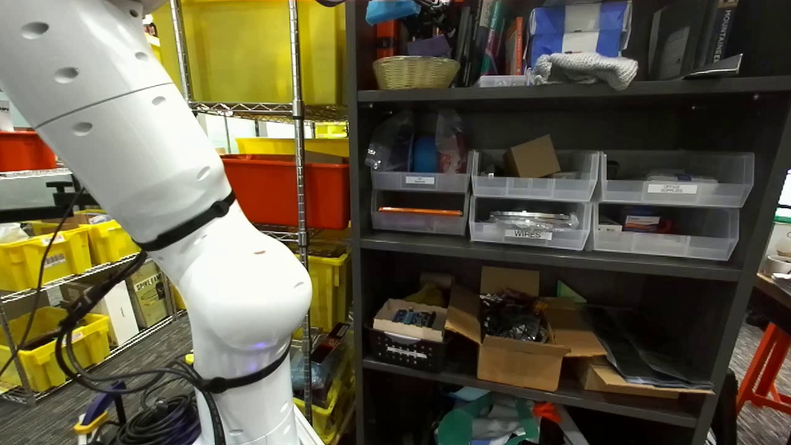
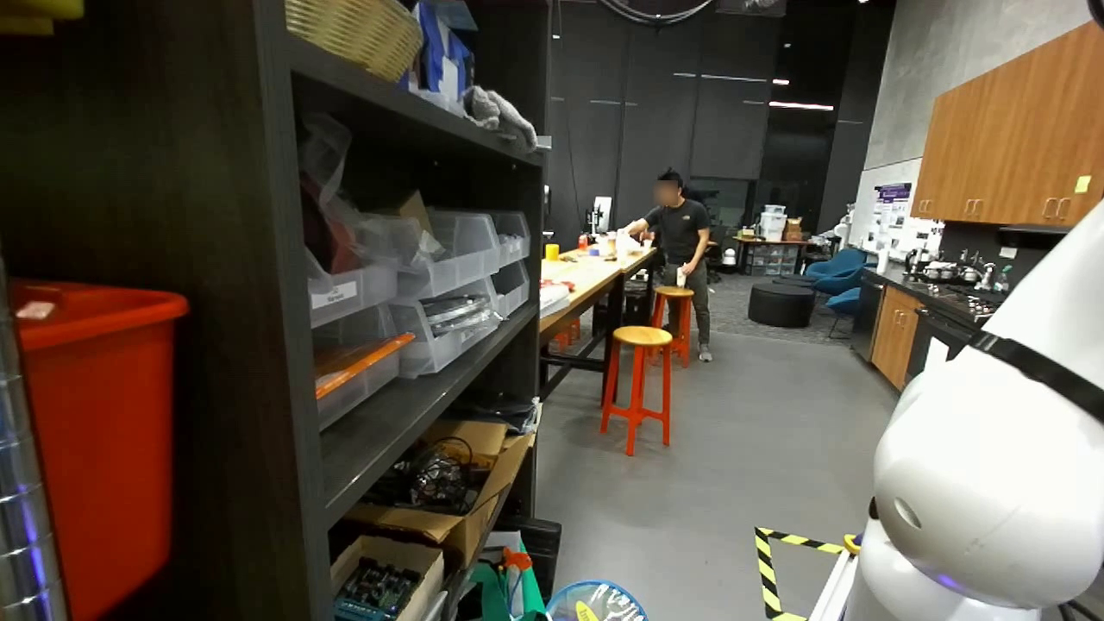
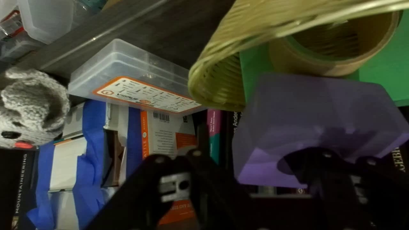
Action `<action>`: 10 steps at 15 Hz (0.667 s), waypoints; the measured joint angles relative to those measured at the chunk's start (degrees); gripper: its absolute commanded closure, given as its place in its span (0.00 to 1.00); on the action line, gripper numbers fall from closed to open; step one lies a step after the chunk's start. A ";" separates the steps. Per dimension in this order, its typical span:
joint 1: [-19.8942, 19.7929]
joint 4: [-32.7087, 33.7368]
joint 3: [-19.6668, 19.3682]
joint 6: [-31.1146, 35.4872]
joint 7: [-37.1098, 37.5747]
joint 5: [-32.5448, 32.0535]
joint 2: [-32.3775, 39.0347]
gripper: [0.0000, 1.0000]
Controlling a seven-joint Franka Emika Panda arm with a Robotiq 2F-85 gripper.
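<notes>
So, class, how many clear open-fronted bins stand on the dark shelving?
6, in an exterior view: upper left bin, upper middle bin, upper right bin, lower left bin, lower middle bin marked WIRES, lower right bin. Any behind them would be hidden.

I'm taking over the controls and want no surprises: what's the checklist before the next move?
1. Tool jaws apart: ok, a gap shows in the wrist view.
2. Purple object securely gripped: cannot tell; one jaw overlaps it, but contact is unclear.
3. Purple object clear of the wicker basket: cannot tell; they overlap in the wrist view.
4. Grey plush toy away from the jaws: ok, it lies off to one side.
5. Arm wholly in sight from outside: not ok; both exterior views cut it off.
6. Person away from the arm: ok, standing in the background.
</notes>
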 measured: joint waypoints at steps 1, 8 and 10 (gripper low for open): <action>0.00 0.15 0.00 -0.02 0.00 0.00 0.09 0.79; 0.27 0.81 -0.27 -0.47 -0.07 0.07 0.18 0.93; 0.79 0.83 -0.50 -0.48 -0.18 0.15 0.08 0.93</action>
